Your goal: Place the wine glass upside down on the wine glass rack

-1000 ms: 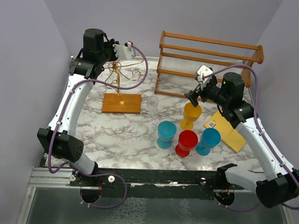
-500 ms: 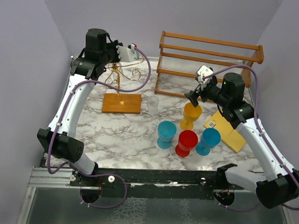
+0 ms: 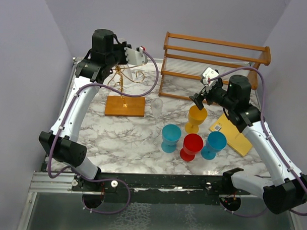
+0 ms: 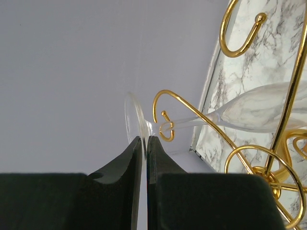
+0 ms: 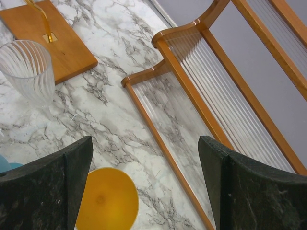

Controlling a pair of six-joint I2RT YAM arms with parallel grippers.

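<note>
Over the table's (image 3: 117,139) far left corner, the left gripper (image 4: 145,142) is pressed together on the glass's clear foot (image 4: 131,112), pinching it edge-on. The glass (image 4: 261,108) is off the table, up among the gold arms of the rack (image 3: 124,106).

Its long axis runs sideways from the fingertips: foot at the gripper, stem across the curled tip (image 4: 165,129) of one arm, bowl beyond, close beside the post (image 4: 289,91). Whether the stem sits inside that curl or only passes in front of it, I cannot tell. As I judge it, hanging turns on getting the stem into a curl with the foot above the wire and the bowl below.

The right gripper (image 3: 198,99) is well apart, spread wide and holding nothing, above the yellow goblet (image 3: 196,118). Nearer the front edge stand a blue goblet (image 3: 170,137), a red goblet (image 3: 192,145) and a second blue goblet (image 3: 213,144). A ribbed tumbler (image 5: 26,69) stands just beside the rack's base. Nothing shows in any of them.
</note>
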